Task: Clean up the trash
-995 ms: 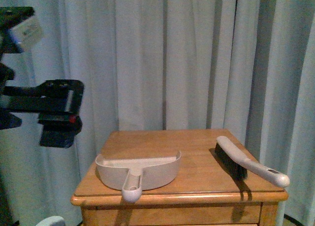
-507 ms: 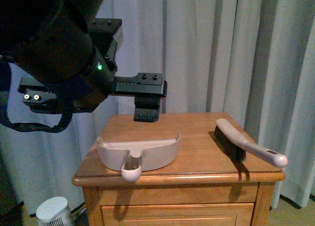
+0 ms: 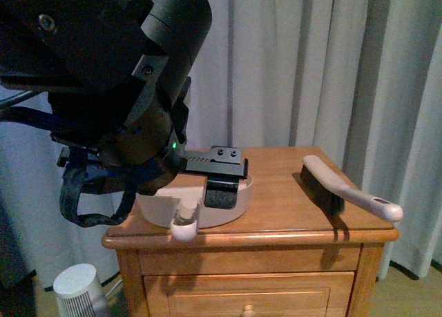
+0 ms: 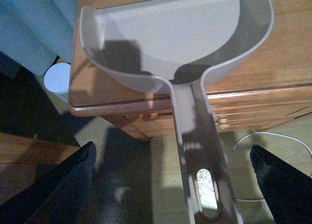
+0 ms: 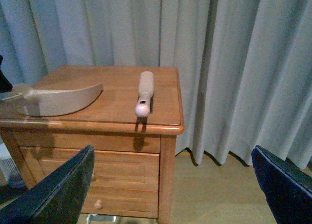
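The trash is out of view in every frame. A beige dustpan (image 3: 162, 208) sits on the front left of the wooden nightstand (image 3: 276, 235), its handle sticking out over the front edge. My left gripper (image 3: 190, 193) hangs open over that handle, one dark finger (image 3: 221, 193) in front of the pan. In the left wrist view the dustpan (image 4: 175, 33) is empty, and the left gripper (image 4: 171, 151) straddles the handle without touching it. My right gripper (image 5: 171, 151) is open and empty, well back from the nightstand (image 5: 97, 77).
A dark-bristled hand brush (image 3: 345, 189) lies on the right side of the top, also seen as the brush (image 5: 145, 92). Grey curtains hang behind. A white cylinder (image 3: 79, 286) stands on the floor at the left. A thin cable (image 4: 273, 136) lies on the floor.
My left arm has swung in from the far left and come down, so its gripper now sits over the dustpan handle. The dustpan and brush have not moved on the table.
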